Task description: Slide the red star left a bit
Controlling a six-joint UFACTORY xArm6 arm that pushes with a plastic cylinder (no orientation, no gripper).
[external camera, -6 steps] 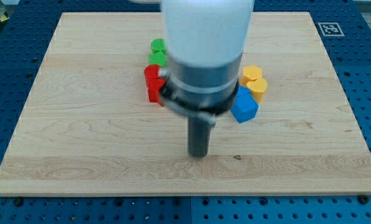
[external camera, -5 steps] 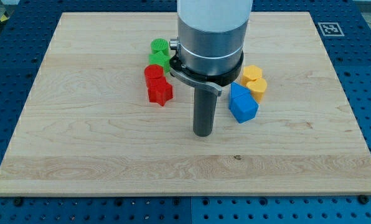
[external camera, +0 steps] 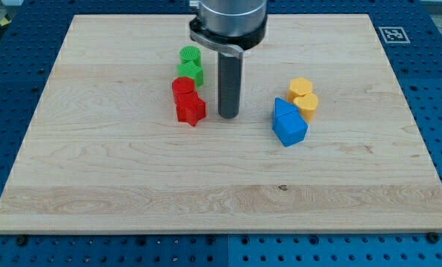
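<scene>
In the one camera view, a pale wooden tabletop [external camera: 117, 185] sits on a blue perforated base [external camera: 6, 81], with a small black-and-white marker tag [external camera: 393, 34] at the board's upper right corner. The arm comes down from the view's top as a grey collar ending in a dark rod, and my tip [external camera: 228, 116] rests on the wood just to the view's right of the red star [external camera: 191, 110], near it but with a narrow strip of bare board between them. There is no gripper on this arm, so nothing opens or closes; the rod holds nothing. The red star lies left of centre, touching a red block [external camera: 182, 88] of rounder shape just above it. Above those stand two green blocks [external camera: 190, 64], close together. To the view's right of my tip, well apart, lie two blue blocks [external camera: 288, 124] and two yellow blocks [external camera: 304, 96] beside them.
</scene>
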